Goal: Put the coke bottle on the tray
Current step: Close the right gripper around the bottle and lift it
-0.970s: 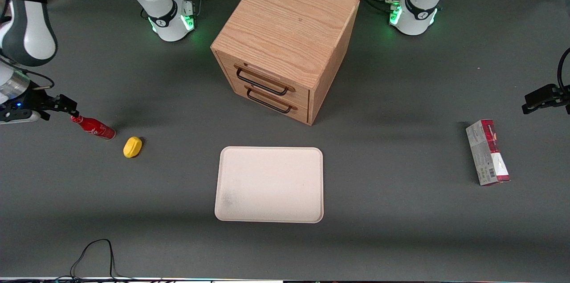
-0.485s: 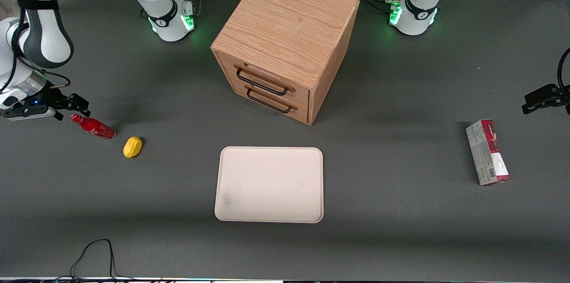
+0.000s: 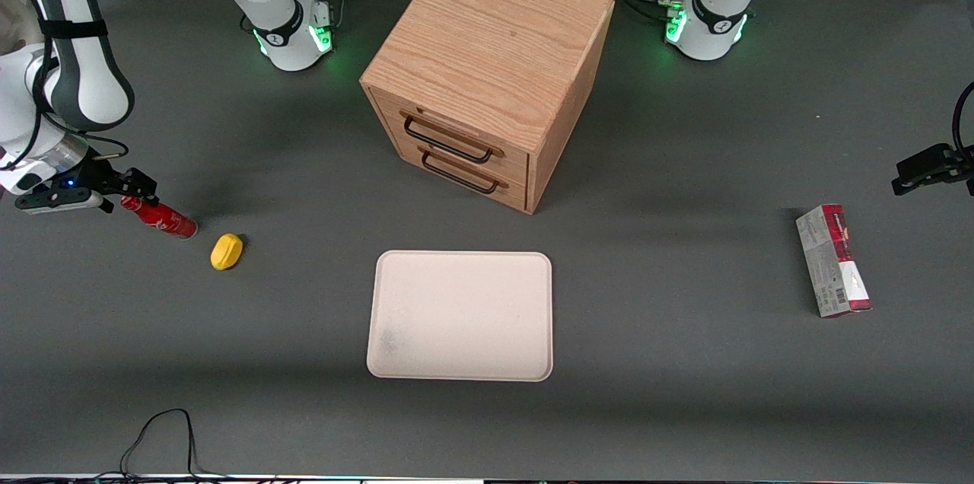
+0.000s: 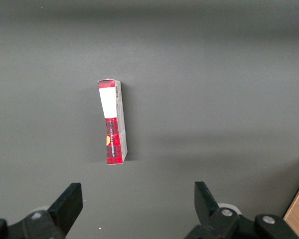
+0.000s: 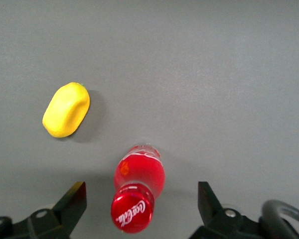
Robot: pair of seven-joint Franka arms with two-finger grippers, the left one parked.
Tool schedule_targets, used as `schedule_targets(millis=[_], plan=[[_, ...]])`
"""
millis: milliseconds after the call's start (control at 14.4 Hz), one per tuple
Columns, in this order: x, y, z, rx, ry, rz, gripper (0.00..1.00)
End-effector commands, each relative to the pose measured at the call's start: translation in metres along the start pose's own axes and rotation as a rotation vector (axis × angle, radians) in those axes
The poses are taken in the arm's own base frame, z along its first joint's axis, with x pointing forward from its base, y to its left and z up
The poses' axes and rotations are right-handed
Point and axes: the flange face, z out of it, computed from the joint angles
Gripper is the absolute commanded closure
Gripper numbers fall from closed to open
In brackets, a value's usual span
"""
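Front view shows the right arm's claw [image 3: 141, 187] poised at the cap end of the coke bottle [image 3: 161, 218], which stands upright on the desk [image 3: 685, 393] toward the working arm's end. Seen from the right wrist, the claw [image 5: 142, 201] is spread wide, its two fingers [image 5: 72, 201] standing clear on either side of the bottle [image 5: 138, 186] and grasping nothing; that straddle appears meant to line up a pinch across the narrow neck. A yellow lemon-like object [image 3: 227, 251] sits just beside the bottle's base, close enough to be nudged. The tray [image 3: 459, 315], bare and pale, waits well apart near the desk's middle, in front of the wooden drawer cabinet [image 3: 487, 73].
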Motion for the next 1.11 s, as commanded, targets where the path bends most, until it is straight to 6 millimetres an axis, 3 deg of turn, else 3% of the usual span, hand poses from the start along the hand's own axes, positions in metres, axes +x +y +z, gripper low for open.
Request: schedule_targets(millis=[0, 139, 208, 485, 624, 762, 1040], plan=[[0.002, 0.000, 0.001, 0.004, 0.018, -0.014, 0.40], [0.002, 0.000, 0.001, 0.006, 0.016, -0.010, 0.89], [0.002, 0.000, 0.001, 0.008, 0.014, -0.010, 1.00], [0.000, -0.003, 0.001, 0.032, -0.008, 0.000, 1.00], [0.010, -0.003, -0.009, 0.052, -0.018, 0.016, 1.00], [0.036, -0.001, -0.035, 0.079, -0.028, 0.038, 1.00], [0.100, -0.015, -0.117, 0.131, -0.073, 0.080, 1.00]])
